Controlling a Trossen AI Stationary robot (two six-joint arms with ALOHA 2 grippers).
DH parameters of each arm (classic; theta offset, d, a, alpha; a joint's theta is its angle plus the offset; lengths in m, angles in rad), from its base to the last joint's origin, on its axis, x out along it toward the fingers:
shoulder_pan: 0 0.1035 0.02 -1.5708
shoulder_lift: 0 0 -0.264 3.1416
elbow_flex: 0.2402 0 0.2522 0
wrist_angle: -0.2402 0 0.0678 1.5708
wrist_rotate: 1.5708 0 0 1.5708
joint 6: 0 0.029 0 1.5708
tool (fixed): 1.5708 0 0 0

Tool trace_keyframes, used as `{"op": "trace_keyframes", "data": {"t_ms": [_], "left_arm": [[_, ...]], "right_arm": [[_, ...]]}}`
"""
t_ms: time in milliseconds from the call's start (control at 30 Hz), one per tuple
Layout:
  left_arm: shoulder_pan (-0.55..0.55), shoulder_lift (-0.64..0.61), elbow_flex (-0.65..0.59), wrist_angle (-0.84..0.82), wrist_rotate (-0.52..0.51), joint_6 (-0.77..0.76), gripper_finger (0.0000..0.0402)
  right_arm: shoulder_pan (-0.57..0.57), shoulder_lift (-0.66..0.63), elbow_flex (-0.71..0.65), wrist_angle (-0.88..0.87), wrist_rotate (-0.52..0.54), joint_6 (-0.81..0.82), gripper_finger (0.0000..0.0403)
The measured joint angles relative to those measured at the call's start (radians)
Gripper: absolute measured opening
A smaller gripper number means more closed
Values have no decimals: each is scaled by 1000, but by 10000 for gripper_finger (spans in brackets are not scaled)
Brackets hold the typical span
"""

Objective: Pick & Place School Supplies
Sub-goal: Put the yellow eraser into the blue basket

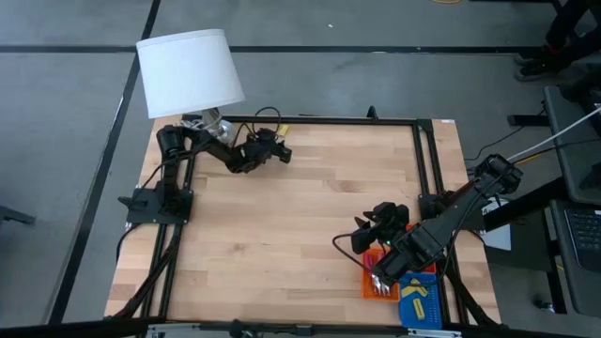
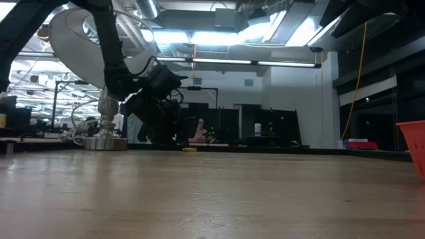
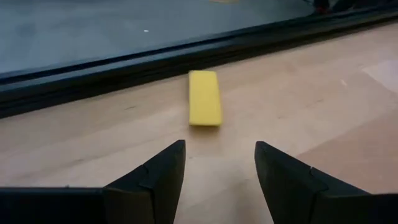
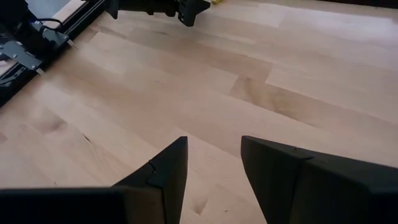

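A small plain yellow block (image 3: 204, 98) lies flat on the wood by the table's far rail; it also shows as a yellow speck in the low view (image 2: 190, 150). My left gripper (image 3: 219, 163) hovers just short of it, open, near the far edge (image 1: 280, 150). My right gripper (image 4: 213, 157) is open over bare wood at the table's right side (image 1: 380, 218). An orange mesh tray (image 1: 378, 284) and a blue tray (image 1: 423, 300) with yellow items sit at the near right corner.
A white-shaded lamp (image 1: 191, 72) stands at the far left corner, close behind my left arm. The black frame rail (image 3: 155, 59) runs just beyond the yellow block. The orange tray's edge (image 2: 415, 143) shows at the right in the low view. Bare wood (image 1: 282, 235) fills the table's middle.
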Motion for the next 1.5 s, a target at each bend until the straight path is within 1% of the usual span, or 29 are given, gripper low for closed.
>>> {"op": "trace_keyframes", "data": {"t_ms": [133,200,300,433,500,567,633,700,800,867,1000,1133,1400,1500], "left_arm": [[-3,0,69,-139,34,0,187],[-2,0,120,-224,60,15,187],[-2,0,211,-378,67,2,187],[8,0,309,-554,58,-81,187],[23,-1,341,-633,47,-161,187],[44,-1,363,-697,62,-242,187],[65,-1,382,-724,103,-293,187],[84,-1,388,-732,154,-307,187],[103,-1,397,-751,208,-283,187],[112,-1,418,-788,219,-260,187],[117,-1,458,-832,220,-183,187],[119,-1,494,-875,206,-151,187],[122,-1,500,-948,200,-90,187],[122,-1,500,-969,200,-94,189]], "right_arm": [[0,0,0,0,0,44,152],[0,0,0,0,0,55,152],[0,0,0,0,0,74,152],[0,0,0,0,-1,94,152],[0,0,0,0,1,104,152],[0,1,0,0,4,111,152],[0,1,0,0,6,121,152],[0,1,0,1,19,126,152],[0,1,0,1,36,126,152],[0,1,0,1,43,126,152],[0,1,0,6,57,126,152],[0,1,0,12,59,126,152],[0,1,0,51,67,126,152],[0,1,0,60,67,126,152]]}}
